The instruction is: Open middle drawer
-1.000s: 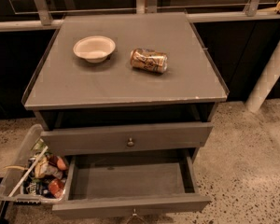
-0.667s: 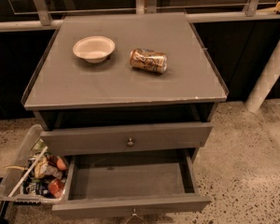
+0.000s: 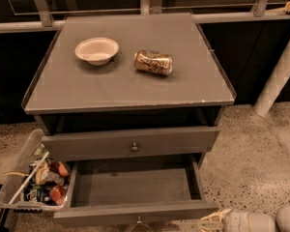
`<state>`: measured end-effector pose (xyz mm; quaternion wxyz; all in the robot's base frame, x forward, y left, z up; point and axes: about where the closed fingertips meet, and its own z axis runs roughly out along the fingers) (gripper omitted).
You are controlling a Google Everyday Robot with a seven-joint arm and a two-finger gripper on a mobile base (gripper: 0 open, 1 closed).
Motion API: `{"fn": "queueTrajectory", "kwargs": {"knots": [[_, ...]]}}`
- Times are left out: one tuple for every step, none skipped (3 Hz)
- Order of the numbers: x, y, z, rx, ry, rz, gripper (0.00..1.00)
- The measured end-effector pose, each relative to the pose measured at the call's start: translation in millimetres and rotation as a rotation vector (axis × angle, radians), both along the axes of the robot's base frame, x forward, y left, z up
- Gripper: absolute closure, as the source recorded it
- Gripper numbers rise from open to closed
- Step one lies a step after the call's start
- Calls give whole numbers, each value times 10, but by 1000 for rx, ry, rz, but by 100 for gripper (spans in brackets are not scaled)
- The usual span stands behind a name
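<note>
The middle drawer (image 3: 135, 185) of the grey cabinet (image 3: 130, 81) stands pulled far out. Its shallow inside is bare, and its front edge (image 3: 111, 215) and small knob (image 3: 137, 221) sit at the bottom of the camera view. Above it is another grey drawer front (image 3: 87, 146) with a round metal knob (image 3: 134, 147), pushed in. A third drawer is hidden below. My gripper (image 3: 241, 221), a whitish shape, is at the bottom right of the view. It is just right of the open drawer's front corner, apart from the knob, and holds nothing that I can see.
On the cabinet top lie a white bowl (image 3: 96, 50) and a gold can on its side (image 3: 153, 63). A clear bin of snack packets (image 3: 36, 182) stands on the floor left of the open drawer. A white pole (image 3: 280, 71) leans at the right. A railing (image 3: 135, 21) runs behind.
My gripper has come into view at the bottom right corner. The drawers, bowl and can have not moved.
</note>
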<state>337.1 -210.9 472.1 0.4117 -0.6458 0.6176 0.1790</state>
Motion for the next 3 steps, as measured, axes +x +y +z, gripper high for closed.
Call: {"fn": "queueTrajectory", "kwargs": {"knots": [[0,1,0,0,0,0,13],[0,1,0,0,0,0,0],[0,2,0,0,0,0,0]]}}
